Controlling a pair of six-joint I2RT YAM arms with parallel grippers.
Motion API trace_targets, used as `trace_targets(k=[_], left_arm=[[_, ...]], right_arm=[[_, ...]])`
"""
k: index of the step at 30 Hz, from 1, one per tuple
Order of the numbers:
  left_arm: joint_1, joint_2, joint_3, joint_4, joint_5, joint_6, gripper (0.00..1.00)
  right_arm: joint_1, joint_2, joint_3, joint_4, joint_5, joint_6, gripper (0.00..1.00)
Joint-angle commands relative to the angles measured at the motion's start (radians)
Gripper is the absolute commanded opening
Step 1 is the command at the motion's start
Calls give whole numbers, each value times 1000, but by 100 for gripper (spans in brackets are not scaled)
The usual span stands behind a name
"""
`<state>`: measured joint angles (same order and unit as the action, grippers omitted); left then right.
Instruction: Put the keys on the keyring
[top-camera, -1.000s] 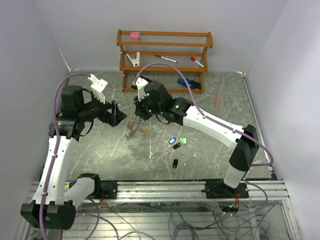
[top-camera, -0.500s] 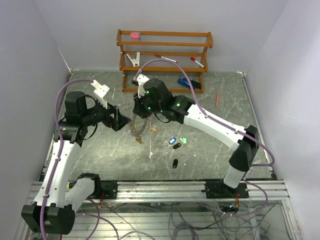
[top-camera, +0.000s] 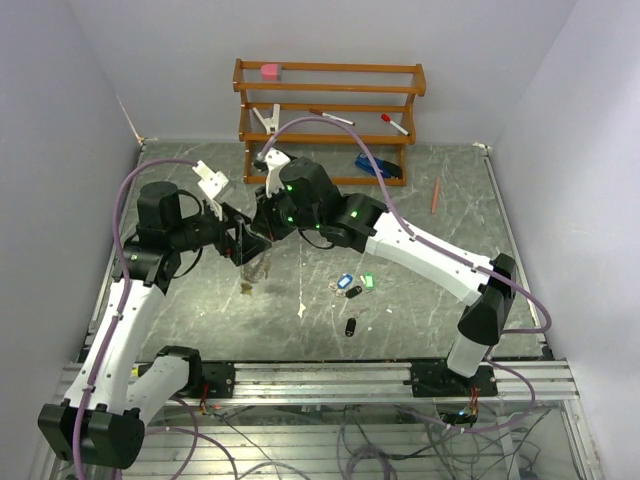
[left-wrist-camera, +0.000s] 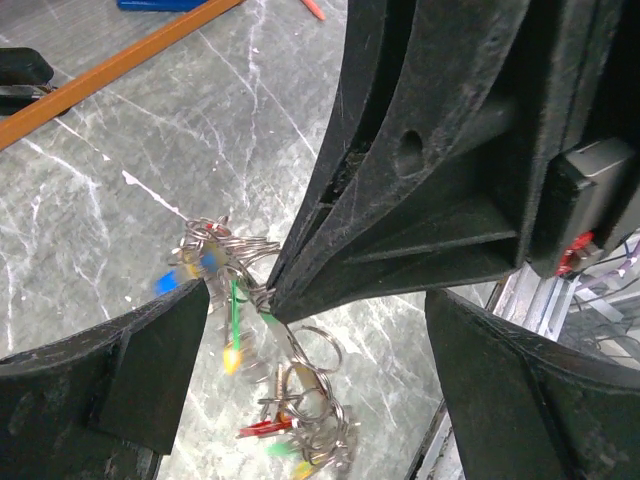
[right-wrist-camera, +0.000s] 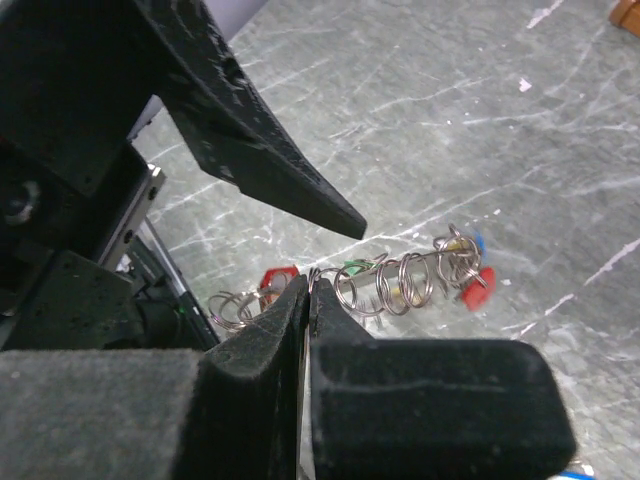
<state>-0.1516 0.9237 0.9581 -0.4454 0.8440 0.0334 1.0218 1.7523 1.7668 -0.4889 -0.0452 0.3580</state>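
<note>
Keyring (right-wrist-camera: 405, 278) aloft between 2 grippers
Clamps the right gripper (right-wrist-camera: 308, 296) tight on its wire above the table (top-camera: 430, 200) – spreads the left gripper (top-camera: 250, 243) wide alongside, with loose keys (top-camera: 350, 285) lying apart, rightward.

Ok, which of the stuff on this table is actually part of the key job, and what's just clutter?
Job:
- keyring, pinched in the right fingers
- loose keys on the table

Clutter:
- wooden rack
- red-capped pens
- white clip
- pink block
- blue item
- orange stick
</note>
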Motion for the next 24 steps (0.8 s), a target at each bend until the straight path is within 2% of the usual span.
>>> trace_targets(k=[1,4,6,10,13,15,17,24], left_arm=[[-6,-27,-19,41,12,22,100],[-6,-35,-28,38,14,38,99],[-6,-37,-28,42,26,39,93],[-6,-29,-2,38,43,56,63],[-6,-19,17,27,54,71,51],[-6,-18,21,29,71,72,39],[-6,-16,22,33,80,69,36],[-6,-19,43,19,116,83,34]], right_arm=[[5,-22,46,64,-47,37,0],[5,-43,37,75,-72,51,0],[5,-49,39,69,-86,53,0],[5,-65,20,69,-114,51,0],[4,-94,-11,88,-120,53,0],[3,-104,-16,86,-123,53,0],[4,-107,-12,74,-128,49,0],[-10,-145,-22,58,-167,31,0]])
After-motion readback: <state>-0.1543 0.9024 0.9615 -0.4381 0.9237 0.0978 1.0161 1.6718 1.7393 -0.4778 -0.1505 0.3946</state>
